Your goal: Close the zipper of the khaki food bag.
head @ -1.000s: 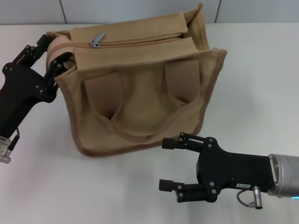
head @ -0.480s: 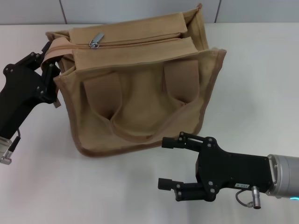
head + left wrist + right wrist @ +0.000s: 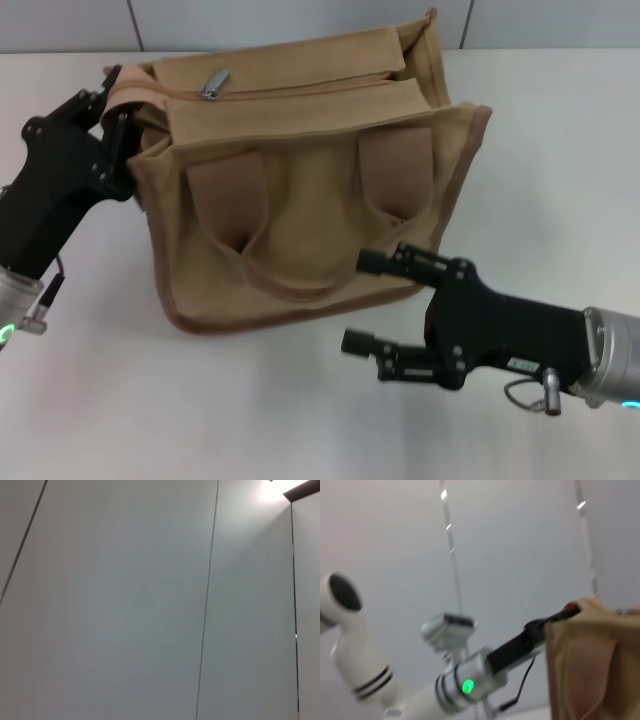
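Observation:
The khaki food bag (image 3: 300, 190) lies on the white table with its front handle hanging down its face. Its zipper (image 3: 310, 88) runs along the top panel, and the silver pull tab (image 3: 213, 84) sits near the left end. My left gripper (image 3: 116, 102) is at the bag's left end, shut on the fabric there. My right gripper (image 3: 370, 303) is open in front of the bag's lower right corner, its upper finger (image 3: 390, 262) overlapping the bottom edge. The right wrist view shows the bag (image 3: 592, 665) and the left arm (image 3: 470, 682) beyond it.
The white table (image 3: 560, 170) stretches out to the right of the bag and in front of it. A grey panelled wall (image 3: 300, 20) rises behind the table. The left wrist view shows only wall panels (image 3: 150, 605).
My left gripper has closed on the bag's left end, and the bag has shifted slightly right. My right gripper has risen toward the bag's lower right corner.

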Motion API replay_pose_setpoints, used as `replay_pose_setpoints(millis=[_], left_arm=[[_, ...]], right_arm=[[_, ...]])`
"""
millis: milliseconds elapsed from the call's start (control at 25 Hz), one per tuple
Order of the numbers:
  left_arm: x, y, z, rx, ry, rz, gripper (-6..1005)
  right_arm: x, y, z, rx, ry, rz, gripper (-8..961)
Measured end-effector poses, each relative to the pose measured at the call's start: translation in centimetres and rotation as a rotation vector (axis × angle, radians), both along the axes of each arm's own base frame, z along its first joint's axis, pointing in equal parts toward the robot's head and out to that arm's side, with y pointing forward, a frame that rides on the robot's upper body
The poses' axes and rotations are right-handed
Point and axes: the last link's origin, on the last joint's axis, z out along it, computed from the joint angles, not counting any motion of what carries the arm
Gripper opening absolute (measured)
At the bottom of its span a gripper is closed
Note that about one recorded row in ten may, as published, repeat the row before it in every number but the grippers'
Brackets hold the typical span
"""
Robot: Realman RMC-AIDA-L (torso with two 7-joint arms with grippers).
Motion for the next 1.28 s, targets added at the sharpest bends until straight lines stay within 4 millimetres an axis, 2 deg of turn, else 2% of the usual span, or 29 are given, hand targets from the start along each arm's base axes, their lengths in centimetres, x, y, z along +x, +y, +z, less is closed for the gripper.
replay_pose_setpoints(millis=[320, 520, 680, 1040, 1160, 1280], left_arm=[[1.9, 1.0, -0.2, -0.001, -0.071, -0.049, 89], [3.0, 1.4, -0.2, 0.004, -0.109, -0.081, 89], [4.4, 2.0, -0.5, -0.012, -0.134, -0.125, 89], [4.8, 2.3, -0.6, -0.018, -0.135, -0.134, 88], [4.1, 2.0, -0.6, -0.016, -0.132, -0.106, 88], [3.2, 1.6, -0.4, -0.006, -0.122, -0.075, 88]], right_arm=[[-1.3, 0.2, 1.0, 0.020, 0.109, 0.016, 835], [-1.9, 1.1, 2.1, 0.088, 0.224, -0.051, 835], [-2.2, 2.7, 3.4, 0.086, 0.341, -0.175, 835], [-4.2, 6.8, 5.8, -0.288, 0.476, -0.357, 835], [-4.6, 7.6, 5.6, -0.307, 0.449, -0.377, 835], [-4.4, 7.7, 5.3, -0.292, 0.441, -0.391, 835]])
